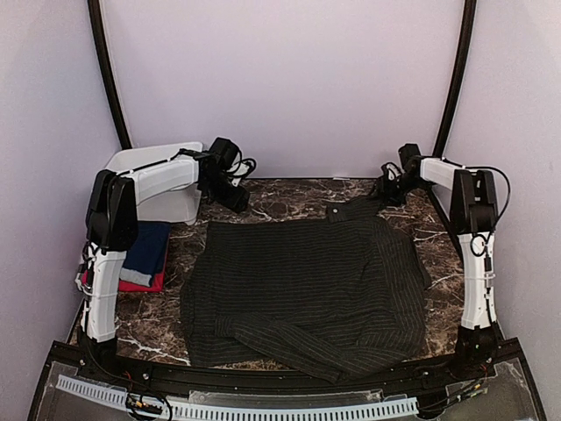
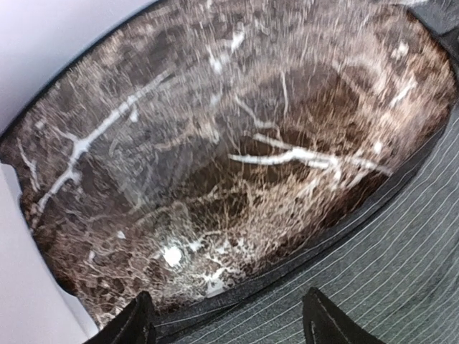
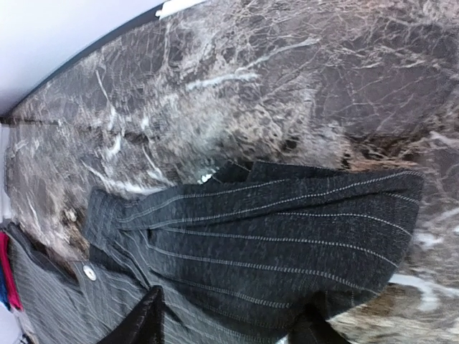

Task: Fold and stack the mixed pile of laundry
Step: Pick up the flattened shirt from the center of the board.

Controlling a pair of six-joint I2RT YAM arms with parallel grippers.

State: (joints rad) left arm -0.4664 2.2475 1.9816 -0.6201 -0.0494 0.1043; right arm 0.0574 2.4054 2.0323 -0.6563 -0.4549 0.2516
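pinstriped shirt [image 1: 307,281]: spread flat on tabletop [image 1: 289,197], ready for folding. left pincer [image 2: 233,326], right pincer [image 3: 226,326]: both wide, empty, over its far edge.

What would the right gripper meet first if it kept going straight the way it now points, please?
Most likely the pinstriped shirt: its folded cloth lies right ahead of the right gripper, spread over the marble table. Depth is hard to judge.

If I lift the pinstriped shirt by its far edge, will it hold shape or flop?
Likely floppy: the pinstriped shirt lies flat with soft wrinkles and folds near its front edge. It would probably sag and drag on the marble table, being spread wide.
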